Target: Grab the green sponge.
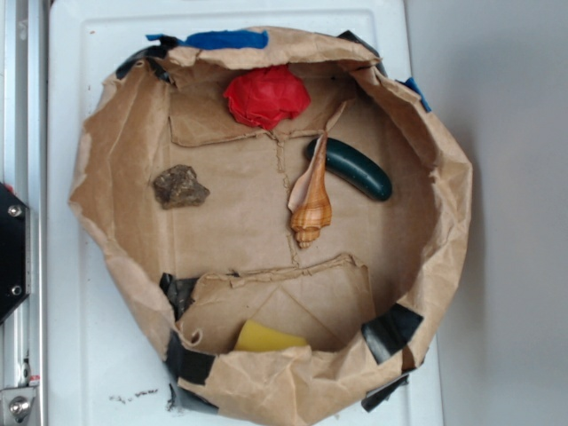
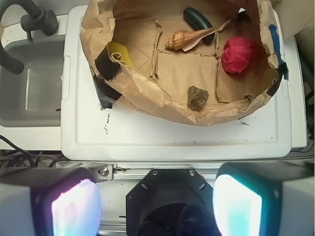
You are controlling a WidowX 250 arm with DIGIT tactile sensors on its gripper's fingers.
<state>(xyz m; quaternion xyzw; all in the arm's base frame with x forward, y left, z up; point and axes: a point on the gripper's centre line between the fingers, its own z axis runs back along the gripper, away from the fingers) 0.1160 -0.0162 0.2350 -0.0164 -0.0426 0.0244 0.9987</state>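
**Sponge tucked in a corner, gripper well short of it**

The sponge [image 1: 267, 337], a mustard-yellow foam block, lies at the edge of a crumpled paper bag [image 1: 444, 186] spread open as a nest on a white board [image 1: 71, 133]. It sits partly under a torn paper flap [image 1: 293, 284] and hard against the bag's raised wall, next to a strip of black tape [image 1: 182, 359]. The wrist view shows the gripper [image 2: 156, 204] with its two fingers [image 2: 74, 206] set wide apart, nothing between them, hanging outside the bag and well apart from the sponge.

The risks lie in that corner. A descent close to the wall could snag the rim and drag the whole bag, shifting everything in it. Closing low might pinch the flap along with the foam, or paper alone. Soft foam may also squash and slip. The dark green oblong [image 1: 357, 169], shell [image 1: 311, 209], rock [image 1: 180, 186] and red wad [image 1: 266, 96] lie well clear, though the oblong's colour invites a wrong pick.
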